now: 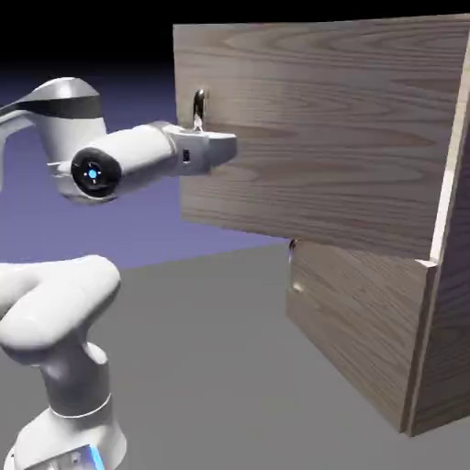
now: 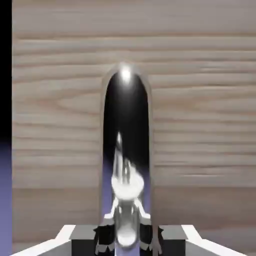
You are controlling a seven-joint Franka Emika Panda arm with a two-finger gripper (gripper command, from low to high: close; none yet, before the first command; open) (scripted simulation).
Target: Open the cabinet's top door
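The cabinet (image 1: 441, 349) is a tall box of light brown wood grain, standing upright toward four o'clock in the exterior view. Its top door (image 1: 321, 128) is swung open — the broad wood-grain panel juts out over the lower front. A small curved metal handle (image 1: 199, 106) sits near the door's free edge, at about ten o'clock — in the hand view the handle (image 2: 126, 150) rises glossy and arched against the wood.

A rendered simulation: bare grey table (image 1: 202, 367), plain blue-violet backdrop (image 1: 138, 220).

The arm (image 1: 55, 303) is glossy white, rounded, with dark joint bands and a blue light.
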